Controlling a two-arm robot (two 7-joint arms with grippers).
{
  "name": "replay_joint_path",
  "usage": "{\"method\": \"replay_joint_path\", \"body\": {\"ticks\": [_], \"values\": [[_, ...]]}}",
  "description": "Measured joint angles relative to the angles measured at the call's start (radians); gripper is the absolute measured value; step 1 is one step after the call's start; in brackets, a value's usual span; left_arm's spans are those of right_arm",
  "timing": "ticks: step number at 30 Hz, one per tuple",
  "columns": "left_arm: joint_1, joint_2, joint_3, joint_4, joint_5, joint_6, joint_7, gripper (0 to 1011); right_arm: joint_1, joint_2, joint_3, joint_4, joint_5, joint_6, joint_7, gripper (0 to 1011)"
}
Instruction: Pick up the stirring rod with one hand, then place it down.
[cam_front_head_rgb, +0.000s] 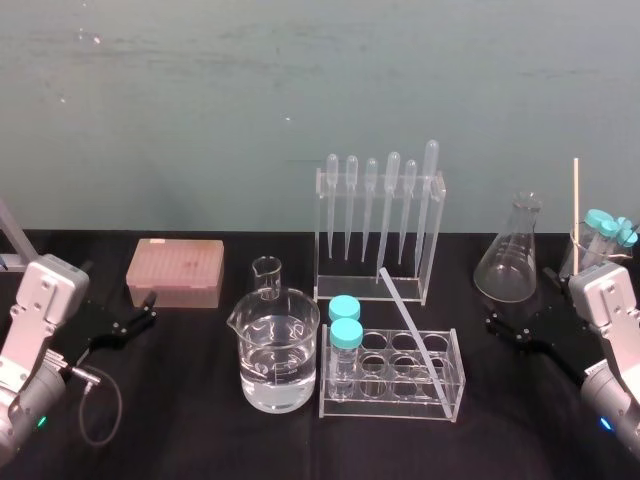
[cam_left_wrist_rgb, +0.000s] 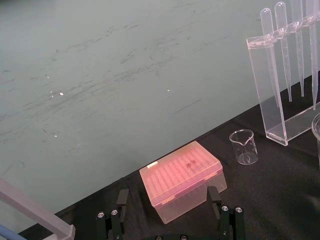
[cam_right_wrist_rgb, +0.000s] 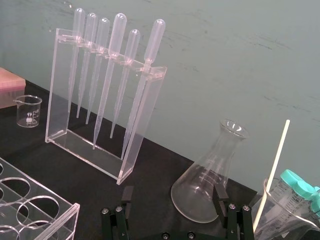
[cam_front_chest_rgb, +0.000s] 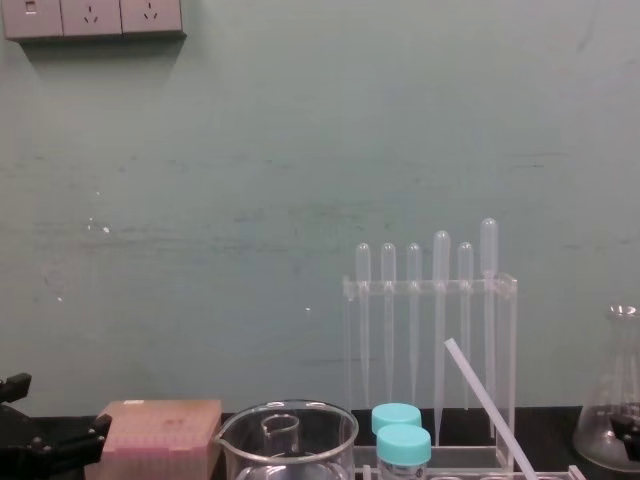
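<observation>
The stirring rod (cam_front_head_rgb: 410, 330) is a translucent whitish rod that leans at a slant in the clear test-tube rack (cam_front_head_rgb: 452, 395) at the table's middle, its upper end toward the pipette rack; the chest view shows the stirring rod (cam_front_chest_rgb: 488, 405) from the side. My right gripper (cam_front_head_rgb: 520, 305) hovers open at the right, in front of the conical flask, well apart from the rod; the right wrist view shows its black fingers (cam_right_wrist_rgb: 220, 192) spread with nothing between them. At the far left my left gripper (cam_front_head_rgb: 130, 318) stands open near the pink box, its fingers (cam_left_wrist_rgb: 121, 197) empty.
A pipette rack (cam_front_head_rgb: 325, 240) with several bulb pipettes stands behind the tube rack. A water-filled beaker (cam_front_head_rgb: 278, 350), a small beaker (cam_front_head_rgb: 267, 275) and a pink tip box (cam_front_head_rgb: 175, 272) are at centre-left. A conical flask (cam_front_head_rgb: 512, 255) and a beaker (cam_front_head_rgb: 578, 255) holding capped tubes and a thin stick are at right.
</observation>
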Motion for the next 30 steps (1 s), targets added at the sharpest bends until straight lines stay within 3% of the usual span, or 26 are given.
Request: {"method": "replay_joint_path", "body": {"ticks": [30], "values": [[0.000, 0.000, 0.000, 0.000, 0.000, 0.000, 0.000, 1000, 0.000, 0.000, 0.000, 0.000, 0.000, 0.000, 0.000, 1000]]}}
